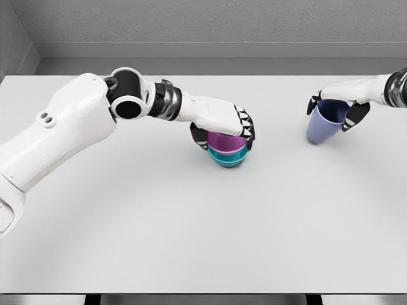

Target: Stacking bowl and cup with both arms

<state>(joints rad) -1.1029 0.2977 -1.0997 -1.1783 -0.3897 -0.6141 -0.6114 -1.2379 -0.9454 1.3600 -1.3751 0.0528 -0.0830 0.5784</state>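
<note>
Leftward, the left robot hand (pixel 224 124) drapes over a purple bowl (pixel 224 142) nested in a teal bowl (pixel 227 156) mid-tabletop (pixel 191 241); its palm hides most of the purple rim, fingers curled down around it. Farther right, the right robot hand (pixel 337 101), its arm cut off by the frame edge, clasps a tilted blue-violet cup (pixel 325 122) by the rim.

One bowl (pixel 224 141) nests in another bowl (pixel 229 158); the cup (pixel 326 122) stands well right.
</note>
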